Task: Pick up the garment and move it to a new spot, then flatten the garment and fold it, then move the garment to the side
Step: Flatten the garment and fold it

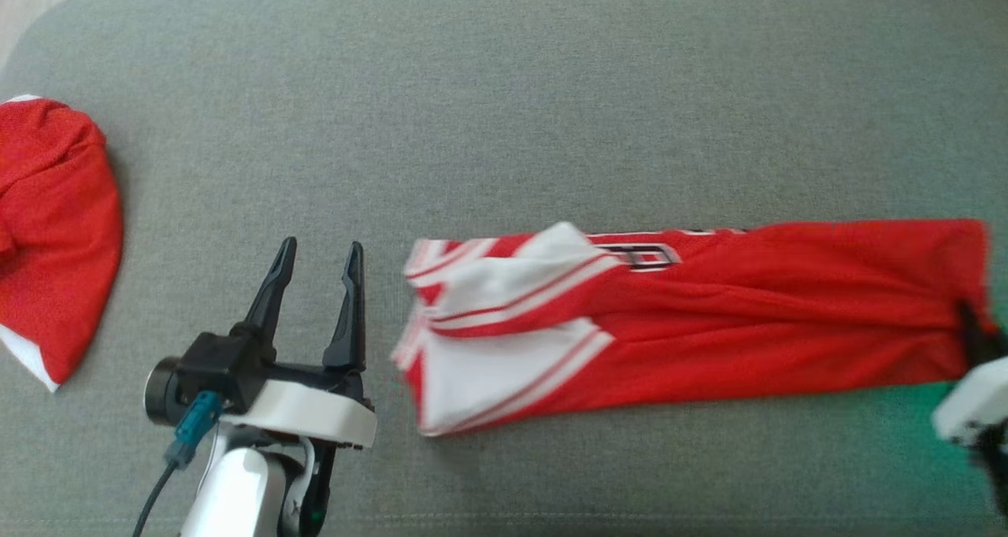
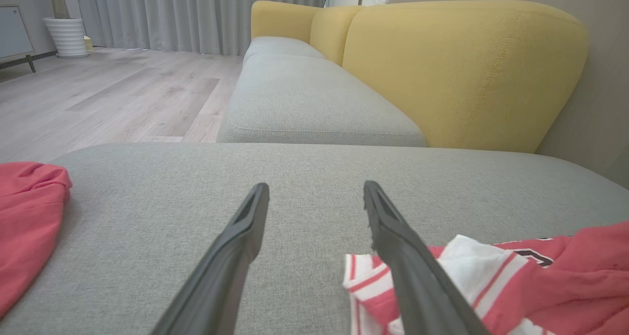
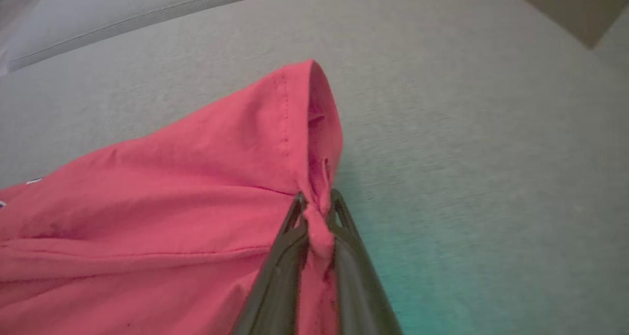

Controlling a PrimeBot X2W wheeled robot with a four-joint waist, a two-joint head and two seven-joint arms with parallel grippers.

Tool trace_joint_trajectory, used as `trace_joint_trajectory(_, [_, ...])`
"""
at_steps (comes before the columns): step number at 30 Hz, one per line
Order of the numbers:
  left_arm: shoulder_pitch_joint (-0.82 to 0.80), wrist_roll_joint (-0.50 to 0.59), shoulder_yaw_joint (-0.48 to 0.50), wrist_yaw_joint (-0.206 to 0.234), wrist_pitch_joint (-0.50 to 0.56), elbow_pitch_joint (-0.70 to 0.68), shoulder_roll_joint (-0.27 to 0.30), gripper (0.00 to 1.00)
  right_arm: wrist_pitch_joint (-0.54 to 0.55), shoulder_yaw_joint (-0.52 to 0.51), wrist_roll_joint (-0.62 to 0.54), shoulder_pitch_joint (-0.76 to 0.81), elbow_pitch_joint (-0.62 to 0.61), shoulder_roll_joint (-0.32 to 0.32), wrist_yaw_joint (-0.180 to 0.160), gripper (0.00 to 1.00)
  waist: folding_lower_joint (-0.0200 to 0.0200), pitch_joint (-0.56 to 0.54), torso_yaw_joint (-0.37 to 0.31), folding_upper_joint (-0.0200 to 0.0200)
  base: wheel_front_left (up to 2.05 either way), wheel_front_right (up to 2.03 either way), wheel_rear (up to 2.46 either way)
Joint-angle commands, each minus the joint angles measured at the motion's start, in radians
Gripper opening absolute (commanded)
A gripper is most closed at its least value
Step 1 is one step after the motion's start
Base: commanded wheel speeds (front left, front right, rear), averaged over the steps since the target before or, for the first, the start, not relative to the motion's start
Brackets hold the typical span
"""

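Observation:
The garment, a red jersey with white striped trim, lies as a long narrow band across the grey cushion. My left gripper stands open just left of the garment's white-striped end, nothing between its fingers. In the left wrist view the left gripper is open over bare cushion, and the garment lies beside and partly behind the right finger. At the far right edge my right gripper grips the other end. The right wrist view shows the right gripper shut on a bunched pinch of the garment at its hem.
A second red garment lies bunched at the cushion's left edge, also in the left wrist view. Beyond the cushion stand a yellow sofa backrest and another grey seat. Wooden floor lies past the cushion's left end.

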Motion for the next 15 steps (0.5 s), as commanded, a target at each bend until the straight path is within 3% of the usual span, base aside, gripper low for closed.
trace_joint_trajectory(1, [-0.028, 0.003, 0.034, 0.0, -0.012, -0.036, 0.002, 1.0, -0.004, -0.015, -0.002, -0.026, -0.033, -0.048, -0.001, 0.0, 0.0, 0.0, -0.001, 0.0, 0.0, 0.0, 0.0])
trace_joint_trajectory(7, [-0.023, 0.004, 0.041, 0.001, -0.012, -0.035, -0.001, 1.0, 0.016, -0.022, -0.013, -0.04, -0.086, -0.069, -0.001, 0.0, 0.0, -0.012, -0.012, 0.0, 0.0, 0.0, 0.0])
trace_joint_trajectory(15, [-0.008, 0.01, 0.047, 0.004, -0.012, -0.037, -0.002, 1.0, 0.139, 0.219, -0.022, -0.043, -0.393, 0.019, -0.001, 0.0, 0.0, -0.038, -0.03, 0.0, 0.0, 0.0, 0.0])
